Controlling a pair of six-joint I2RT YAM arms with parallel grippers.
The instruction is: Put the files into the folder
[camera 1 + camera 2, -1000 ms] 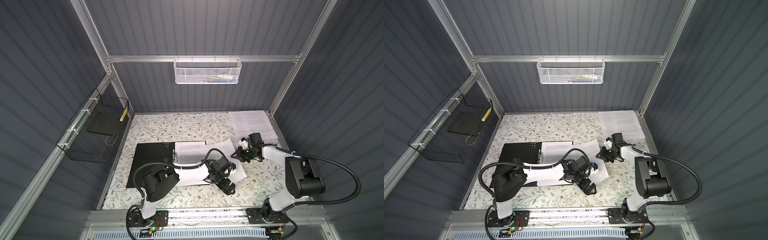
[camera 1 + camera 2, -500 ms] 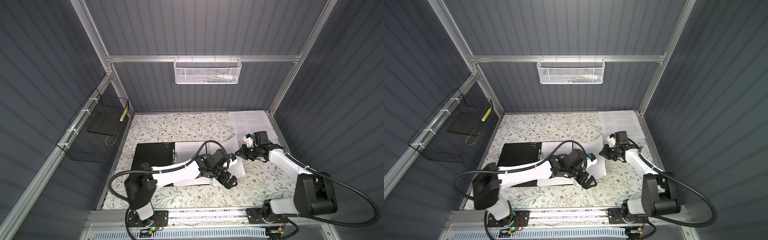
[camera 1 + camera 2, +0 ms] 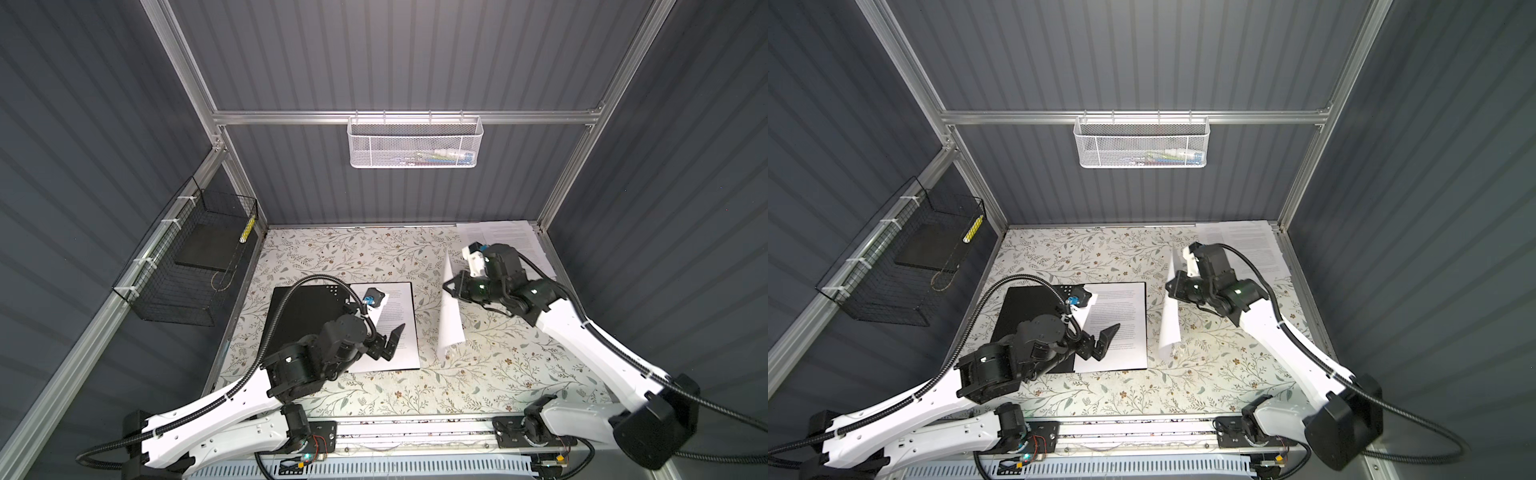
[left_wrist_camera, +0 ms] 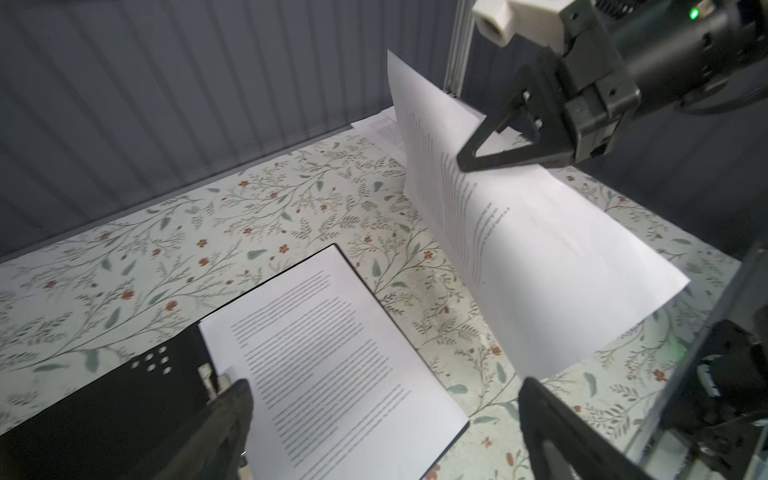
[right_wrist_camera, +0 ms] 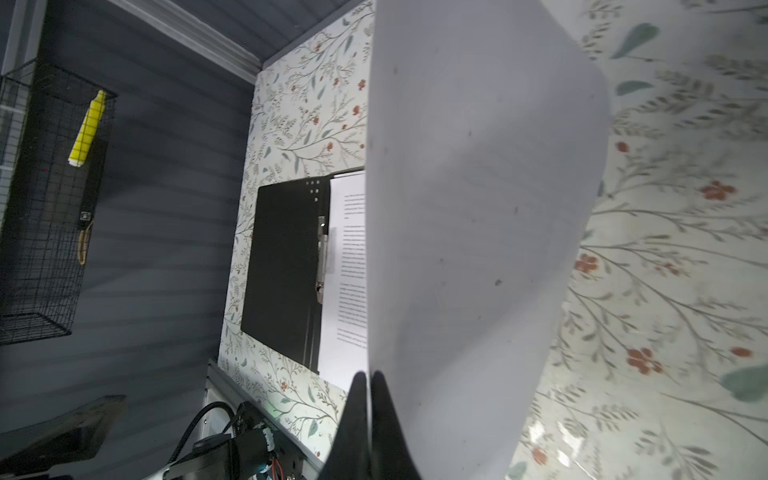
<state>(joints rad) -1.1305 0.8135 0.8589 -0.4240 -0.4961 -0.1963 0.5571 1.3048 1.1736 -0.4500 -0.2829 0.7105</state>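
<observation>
Since one second ago your right claw (image 3: 449, 286) has raised one sheet (image 3: 451, 328) of the files, which then lay flat at the folder's right edge. The claw is pressed together on the sheet's edge, and the paper hangs almost upright, right of centre in both top views. Whether its lower corner touches the tabletop (image 3: 353, 257), I cannot tell. Your left claw (image 3: 392, 343) has risen and moved toward the upper left. It is spread wide and holds nothing, above the folder.

You see the folder (image 3: 307, 307) lying open at the centre of the frame. On its right half one printed page (image 3: 401, 299) lies flat, beside the metal clip (image 5: 321, 257). More files (image 3: 515, 237) are stacked in the upper right corner of the tabletop.

A white mesh basket (image 3: 415, 143) hangs on the back rail, with a few small things at its right end, too small to name. A black wire basket (image 3: 183, 266) on the left wall holds a dark flat slab (image 3: 208, 249), and a yellow thing (image 3: 247, 228) sits at its rim.

The tabletop has a floral pattern. The walls are dark grey ribbed panels in an aluminium frame.
</observation>
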